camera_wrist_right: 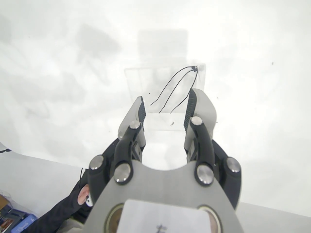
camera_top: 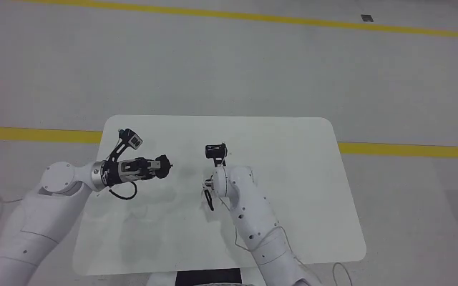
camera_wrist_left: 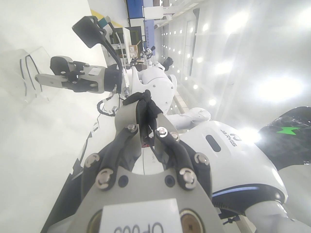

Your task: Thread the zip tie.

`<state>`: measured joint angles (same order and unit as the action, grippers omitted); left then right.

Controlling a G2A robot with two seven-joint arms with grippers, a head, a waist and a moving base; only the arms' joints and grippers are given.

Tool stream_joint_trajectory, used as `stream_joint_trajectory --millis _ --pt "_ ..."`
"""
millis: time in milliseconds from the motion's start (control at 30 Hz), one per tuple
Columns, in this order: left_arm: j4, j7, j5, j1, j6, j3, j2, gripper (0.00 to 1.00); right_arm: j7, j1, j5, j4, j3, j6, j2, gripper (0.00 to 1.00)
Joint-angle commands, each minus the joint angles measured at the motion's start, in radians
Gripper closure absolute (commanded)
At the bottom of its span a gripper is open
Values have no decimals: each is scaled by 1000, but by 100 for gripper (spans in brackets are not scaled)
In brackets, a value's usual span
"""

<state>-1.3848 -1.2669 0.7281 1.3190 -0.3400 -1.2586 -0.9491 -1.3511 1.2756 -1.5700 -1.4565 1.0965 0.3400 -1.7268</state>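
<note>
White table (camera_top: 300,164) beneath left gripper (camera_wrist_left: 143,100). Grey floor (camera_top: 215,64) beyond it, yellow lines (camera_top: 250,16) crossing. Past the gripper: bright ceiling lights (camera_wrist_left: 274,89), blue shelving (camera_wrist_left: 134,2).

Top camera high above the table (camera_top: 300,157); right wrist camera close, low, toward the clear tray (camera_wrist_right: 138,83); left one sideways.

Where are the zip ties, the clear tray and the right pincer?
zip ties (camera_wrist_right: 194,68), right wrist view, their heads
clear tray (camera_wrist_right: 138,81), right wrist view, bare panel
right pincer (camera_wrist_right: 166,95), right wrist view, between its fingertips
</note>
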Motion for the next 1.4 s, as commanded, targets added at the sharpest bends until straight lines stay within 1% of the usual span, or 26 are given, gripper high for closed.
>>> stream_joint_trajectory --millis 0,267,300,467,700,1100,1167,1233,1367 --pt "0 0 0 0 0 0 0 100 0 1 0 9 -1 0 -2 62" --pt "0 0 0 0 0 0 0 100 16 -1 0 42 13 0 -12 65" --pt "0 0 0 0 0 0 0 100 19 -1 0 46 15 0 -13 67" --pt "0 0 0 0 0 0 0 100 41 -8 0 74 30 0 -18 71" --pt "0 0 0 0 0 0 0 100 57 -23 0 109 41 0 -24 73" --pt "0 0 0 0 0 0 0 100 71 -34 0 141 53 0 -34 80" --pt "0 0 0 0 0 0 0 100 70 -35 0 144 54 0 -35 85" --pt "0 0 0 0 0 0 0 100 71 -36 0 147 55 0 -35 87" --pt "0 0 0 0 0 0 0 100 72 -39 0 154 56 0 -36 87"
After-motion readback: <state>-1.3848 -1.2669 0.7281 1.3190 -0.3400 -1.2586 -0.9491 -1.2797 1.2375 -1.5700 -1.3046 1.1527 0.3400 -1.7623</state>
